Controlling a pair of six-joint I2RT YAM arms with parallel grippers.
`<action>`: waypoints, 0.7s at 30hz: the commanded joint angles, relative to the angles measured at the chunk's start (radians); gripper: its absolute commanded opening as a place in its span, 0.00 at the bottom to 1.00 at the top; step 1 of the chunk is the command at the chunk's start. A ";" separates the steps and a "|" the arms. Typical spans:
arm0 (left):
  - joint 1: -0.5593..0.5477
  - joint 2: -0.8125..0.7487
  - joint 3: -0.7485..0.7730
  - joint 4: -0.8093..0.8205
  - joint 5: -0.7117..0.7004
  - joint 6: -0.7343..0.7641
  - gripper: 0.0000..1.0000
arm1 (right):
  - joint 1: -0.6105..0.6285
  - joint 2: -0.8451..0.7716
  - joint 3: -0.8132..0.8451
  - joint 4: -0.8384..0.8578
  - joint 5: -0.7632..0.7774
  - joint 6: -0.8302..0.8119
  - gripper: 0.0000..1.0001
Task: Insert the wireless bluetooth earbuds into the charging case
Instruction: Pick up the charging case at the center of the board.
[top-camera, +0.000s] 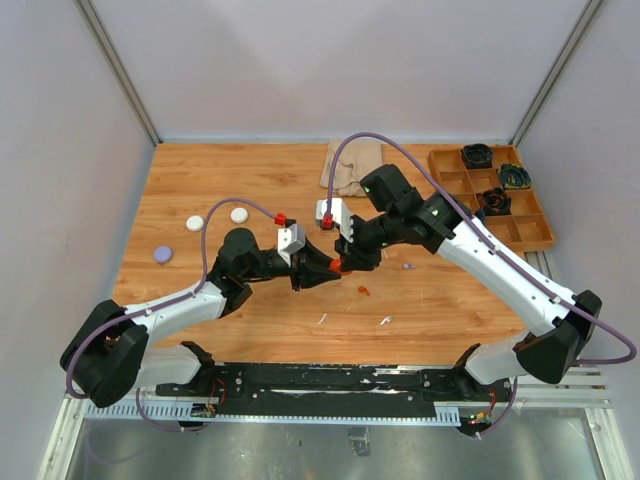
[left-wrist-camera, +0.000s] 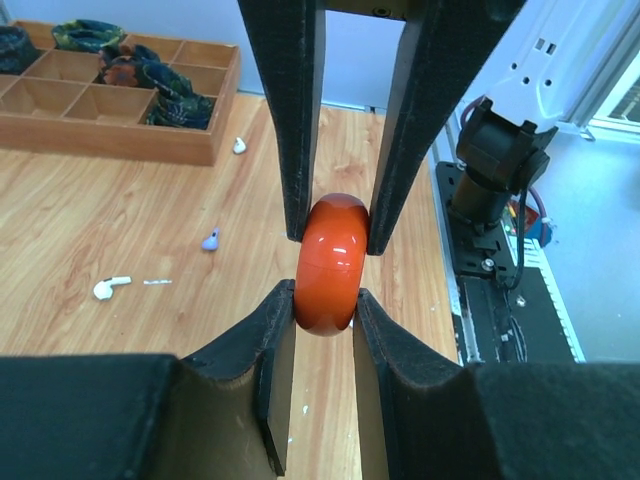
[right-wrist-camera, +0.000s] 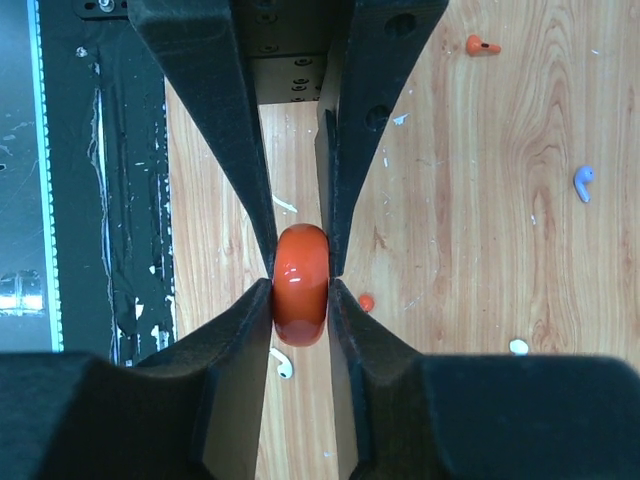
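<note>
A red round charging case (top-camera: 341, 266) hangs above the table, held by both grippers from opposite sides. It looks closed, with a seam around it. My left gripper (left-wrist-camera: 326, 302) is shut on the case (left-wrist-camera: 330, 262). My right gripper (right-wrist-camera: 300, 292) is shut on the same case (right-wrist-camera: 300, 283). Loose earbuds lie on the wood: two red ones (top-camera: 364, 290), two purple ones (top-camera: 408, 266) and some white ones (top-camera: 323, 318) (top-camera: 384, 321). The left wrist view shows a white bud (left-wrist-camera: 111, 288) and a purple bud (left-wrist-camera: 211, 240). The right wrist view shows a red bud (right-wrist-camera: 482, 45) and a white bud (right-wrist-camera: 283, 363).
Two white pucks (top-camera: 194, 223) (top-camera: 239, 214) and a purple puck (top-camera: 162, 254) lie at the left. A wooden compartment tray (top-camera: 455, 185) with dark items stands at the back right. A beige cloth (top-camera: 350, 165) lies at the back middle.
</note>
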 joint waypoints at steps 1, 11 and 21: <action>-0.017 -0.028 -0.039 0.180 -0.035 -0.046 0.00 | 0.031 -0.013 0.000 0.076 0.038 -0.021 0.38; -0.017 -0.041 -0.161 0.393 -0.223 -0.142 0.00 | 0.032 -0.160 -0.142 0.233 0.095 -0.015 0.71; -0.017 -0.022 -0.264 0.620 -0.311 -0.144 0.00 | 0.043 -0.328 -0.392 0.613 0.132 0.029 0.88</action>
